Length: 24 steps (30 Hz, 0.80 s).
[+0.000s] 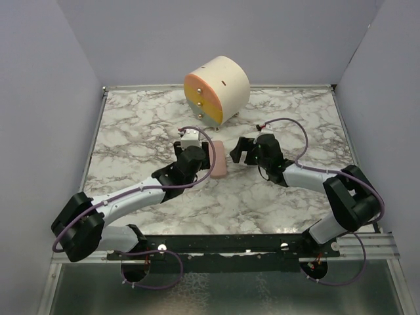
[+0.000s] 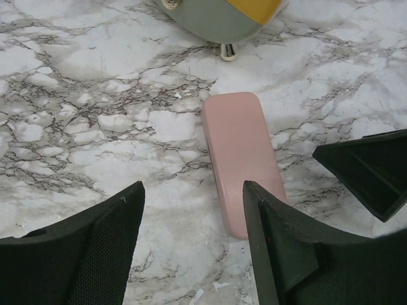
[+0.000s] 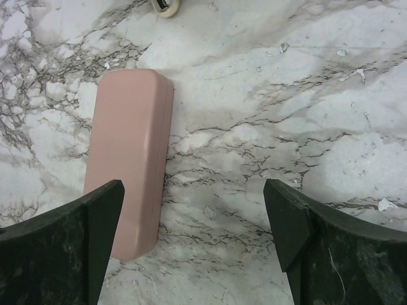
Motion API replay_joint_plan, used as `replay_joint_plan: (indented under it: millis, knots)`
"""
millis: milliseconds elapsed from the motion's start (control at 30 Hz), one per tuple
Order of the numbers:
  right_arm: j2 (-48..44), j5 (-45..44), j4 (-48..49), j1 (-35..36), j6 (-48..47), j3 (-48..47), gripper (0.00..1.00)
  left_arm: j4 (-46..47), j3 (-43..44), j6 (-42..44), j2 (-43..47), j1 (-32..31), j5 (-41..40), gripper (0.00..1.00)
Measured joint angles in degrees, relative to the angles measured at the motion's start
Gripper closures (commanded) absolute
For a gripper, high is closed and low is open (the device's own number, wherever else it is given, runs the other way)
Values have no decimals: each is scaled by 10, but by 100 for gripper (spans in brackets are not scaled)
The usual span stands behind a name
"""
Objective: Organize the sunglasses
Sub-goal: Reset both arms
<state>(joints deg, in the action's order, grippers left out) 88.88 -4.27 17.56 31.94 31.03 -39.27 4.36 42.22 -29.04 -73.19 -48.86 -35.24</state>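
A closed pink oblong glasses case (image 1: 219, 159) lies flat on the marble table between my two grippers. The sunglasses are out of view. My left gripper (image 1: 209, 149) hovers just left of the case, open, with mostly bare marble between its fingers; in the left wrist view the case (image 2: 241, 155) passes under the right finger (image 2: 286, 248). My right gripper (image 1: 237, 152) stands just right of the case, wide open and holding nothing. The right wrist view puts the case (image 3: 130, 152) by the left finger (image 3: 89, 235), outside the gap.
A round cream drawer unit (image 1: 216, 90) with an orange, yellow and green front stands on small feet at the back centre. Grey walls enclose the marble table (image 1: 131, 131) on three sides.
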Motion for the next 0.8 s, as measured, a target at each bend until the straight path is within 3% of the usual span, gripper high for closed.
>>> replay_joint_plan:
  millis: [33,67,300,367,800]
  knots:
    - [-3,-3,0,0,0,2,6,-1,-3,0,4,0,-1,14]
    - [-5,-6,0,0,-1,4,5,-1,-6,1,9,1,-3,9]
    - [-31,-25,4,2,-11,19,3,-3,-27,2,29,4,-22,8]
    - [-37,-35,5,4,-14,19,3,-2,-38,3,32,6,-26,1]
    - [-27,-116,-35,23,-25,-18,0,28,-115,20,44,21,-34,1]
